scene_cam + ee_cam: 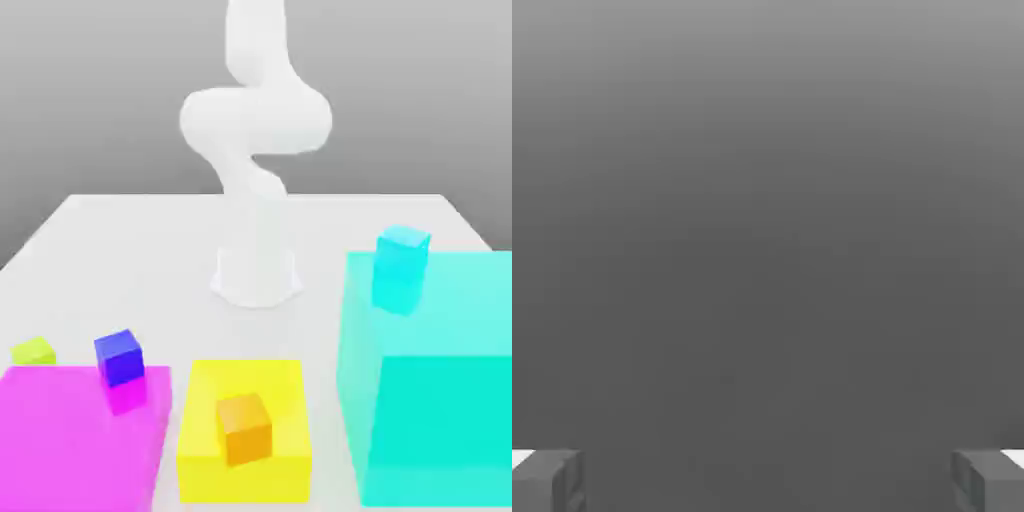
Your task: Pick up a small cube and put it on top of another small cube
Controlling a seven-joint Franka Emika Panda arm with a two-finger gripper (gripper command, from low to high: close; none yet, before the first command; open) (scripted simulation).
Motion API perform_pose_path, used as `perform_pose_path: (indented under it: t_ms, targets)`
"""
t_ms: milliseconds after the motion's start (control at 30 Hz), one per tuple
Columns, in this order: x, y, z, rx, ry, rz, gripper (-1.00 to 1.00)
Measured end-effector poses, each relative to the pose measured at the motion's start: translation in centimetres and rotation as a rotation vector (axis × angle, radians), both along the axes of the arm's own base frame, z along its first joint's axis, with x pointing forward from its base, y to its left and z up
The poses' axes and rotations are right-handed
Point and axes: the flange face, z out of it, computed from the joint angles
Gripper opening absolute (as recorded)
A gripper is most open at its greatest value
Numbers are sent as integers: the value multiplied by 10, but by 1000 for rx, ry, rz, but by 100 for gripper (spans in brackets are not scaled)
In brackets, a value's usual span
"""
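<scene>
While the two-fingered claw [768, 480] gapes wide, a small blue cube [119, 358] tops the magenta block [75, 435]. A small lime cube [34, 351] sits behind.

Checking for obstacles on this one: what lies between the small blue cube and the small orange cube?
In the exterior view, the yellow block's left part and a strip of bare table lie between them.

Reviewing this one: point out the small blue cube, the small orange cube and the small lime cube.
Small blue cube [121, 362]: exterior view, front face.
Small orange cube [247, 443]: exterior view, front face.
Small lime cube [34, 349]: exterior view, top face.
</scene>
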Motion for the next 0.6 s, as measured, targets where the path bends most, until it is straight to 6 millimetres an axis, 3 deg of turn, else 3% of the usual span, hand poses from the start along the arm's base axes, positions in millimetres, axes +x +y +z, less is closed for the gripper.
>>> perform_pose_path:
  t_ms: [133,300,433,600]
  targets:
    - [33,-47,-58,103,79,-255,0]
    - [51,-112,-132,229,157,-570,0]
    - [50,-165,-195,332,206,-825,0]
    - [28,-226,-273,461,254,-1149,0]
